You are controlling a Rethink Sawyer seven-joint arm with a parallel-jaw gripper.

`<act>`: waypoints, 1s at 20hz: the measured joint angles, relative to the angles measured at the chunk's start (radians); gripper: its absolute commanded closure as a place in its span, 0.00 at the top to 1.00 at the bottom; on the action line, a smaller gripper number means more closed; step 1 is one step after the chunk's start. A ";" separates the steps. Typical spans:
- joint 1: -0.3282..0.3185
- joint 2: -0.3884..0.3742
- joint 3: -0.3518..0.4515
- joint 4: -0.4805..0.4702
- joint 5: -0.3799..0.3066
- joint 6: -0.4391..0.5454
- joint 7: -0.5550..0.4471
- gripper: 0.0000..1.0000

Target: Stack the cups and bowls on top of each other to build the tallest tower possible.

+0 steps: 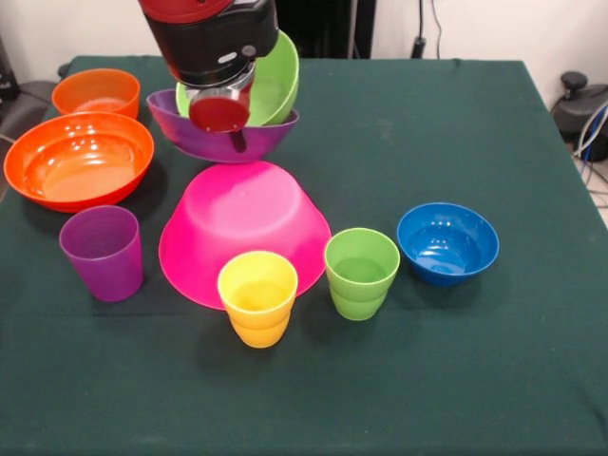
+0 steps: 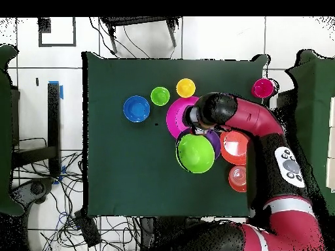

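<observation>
The gripper carries, clamped between its fingers, the purple bowl, in whose hollow the lime green bowl leans tilted. In the front view that pair sits behind the inverted pink bowl, seemingly off its top. A landing spot for the purple bowl lies on top of the pink bowl.

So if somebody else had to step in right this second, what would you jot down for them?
Gripper: holds the purple plastic bowl.
Tower: upturned pink plastic bowl as base, purple bowl still off it, tilted lime green bowl in that.
Loose on the green table: purple cup, yellow cup, green cup, small blue bowl, large orange bowl, small orange bowl.
Left: stack these.
</observation>
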 measured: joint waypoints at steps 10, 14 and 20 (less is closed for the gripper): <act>0.011 0.058 0.000 -0.104 0.012 0.071 0.000 0.00; 0.011 0.060 0.000 -0.113 0.014 0.076 0.000 0.00; 0.016 0.067 0.000 -0.131 0.015 0.083 0.000 0.00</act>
